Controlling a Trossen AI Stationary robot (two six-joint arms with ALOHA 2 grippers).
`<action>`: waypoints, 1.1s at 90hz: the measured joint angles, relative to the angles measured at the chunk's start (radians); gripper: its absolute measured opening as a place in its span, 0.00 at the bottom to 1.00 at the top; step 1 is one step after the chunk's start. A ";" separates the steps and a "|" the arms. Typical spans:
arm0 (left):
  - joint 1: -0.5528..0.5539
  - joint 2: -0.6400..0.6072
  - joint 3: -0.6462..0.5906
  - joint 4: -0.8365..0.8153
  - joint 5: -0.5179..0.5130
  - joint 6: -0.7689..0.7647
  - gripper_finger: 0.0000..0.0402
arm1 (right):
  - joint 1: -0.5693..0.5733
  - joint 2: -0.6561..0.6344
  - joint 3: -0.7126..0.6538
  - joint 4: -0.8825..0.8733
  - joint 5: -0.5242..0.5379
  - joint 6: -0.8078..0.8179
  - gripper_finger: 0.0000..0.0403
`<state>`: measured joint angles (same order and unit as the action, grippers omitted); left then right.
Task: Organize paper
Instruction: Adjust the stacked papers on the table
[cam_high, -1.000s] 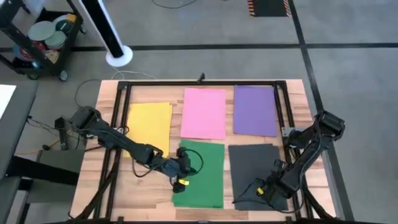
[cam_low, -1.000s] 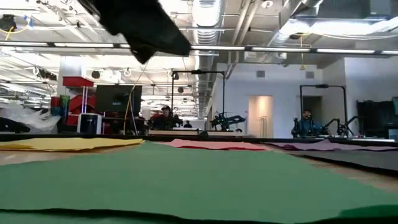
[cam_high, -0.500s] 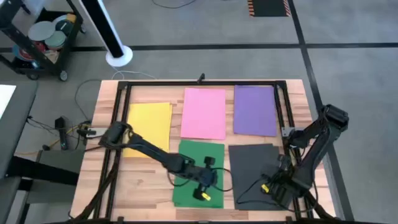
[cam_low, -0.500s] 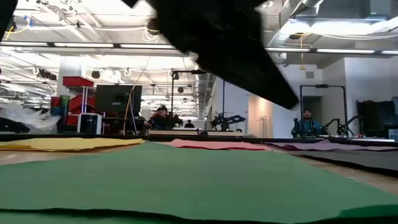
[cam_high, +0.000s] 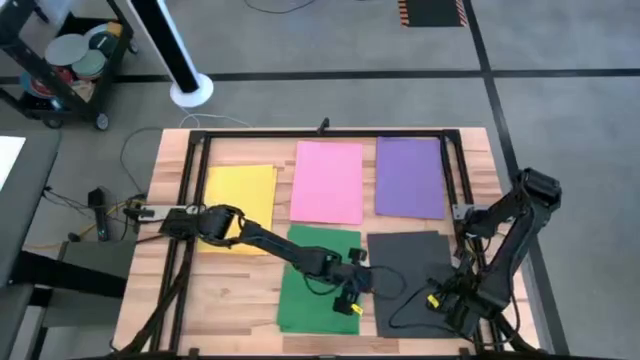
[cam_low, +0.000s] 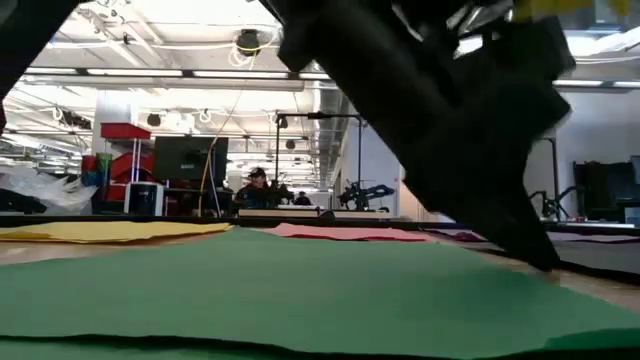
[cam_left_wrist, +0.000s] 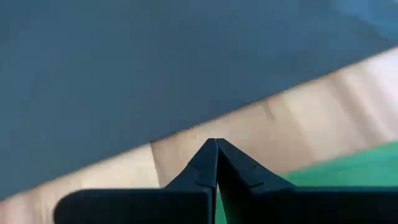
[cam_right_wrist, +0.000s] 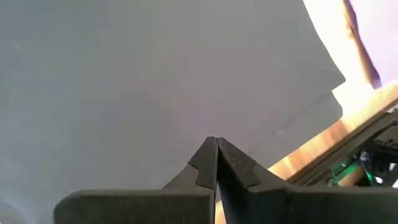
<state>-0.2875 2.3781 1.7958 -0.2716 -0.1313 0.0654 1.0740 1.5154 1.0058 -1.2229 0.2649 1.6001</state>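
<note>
Five sheets of paper lie flat on the wooden table: yellow (cam_high: 241, 195), pink (cam_high: 328, 182) and purple (cam_high: 410, 177) in the far row, green (cam_high: 312, 282) and black (cam_high: 412, 262) in the near row. My left gripper (cam_high: 362, 288) is shut, its tips (cam_left_wrist: 216, 143) over the bare wood strip (cam_left_wrist: 261, 127) between the green and black sheets. My right gripper (cam_high: 440, 295) is shut too, its tips (cam_right_wrist: 216, 140) low over the near right part of the black sheet (cam_right_wrist: 155, 81). My left gripper points its shut fingertips (cam_low: 543, 262) down at the wood strip beside the black sheet's left edge (cam_left_wrist: 155, 140); I cannot tell whether they touch the table or either sheet. My right gripper holds its shut fingertips over the black sheet's surface (cam_right_wrist: 214, 127); whether they press on it cannot be told.
A black metal frame (cam_high: 320, 134) runs around the table top, with rails along both sides. Arm cables trail over the green and black sheets. Off the table stand a cart (cam_high: 70, 60) at the far left and a white pole base (cam_high: 190, 90).
My left gripper has swept toward the table's right edge, from the green sheet's left edge across it to the gap beside the black sheet, its arm stretching out over the green sheet. The sheets have stayed where they were.
</note>
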 joint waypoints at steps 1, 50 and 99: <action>0.001 0.002 0.003 -0.001 0.000 -0.002 0.00 | 0.000 0.000 0.000 0.000 0.000 0.000 0.00; 0.046 0.013 0.016 0.122 -0.031 -0.021 0.00 | -0.003 0.001 0.000 0.000 0.000 -0.001 0.00; 0.007 -0.011 0.014 -0.080 -0.065 0.002 0.00 | -0.003 0.001 0.000 0.031 0.034 0.004 0.00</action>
<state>-0.2806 2.3668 1.8102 -0.3520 -0.1962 0.0678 1.0710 1.5166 1.0056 -1.1915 0.2985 1.6039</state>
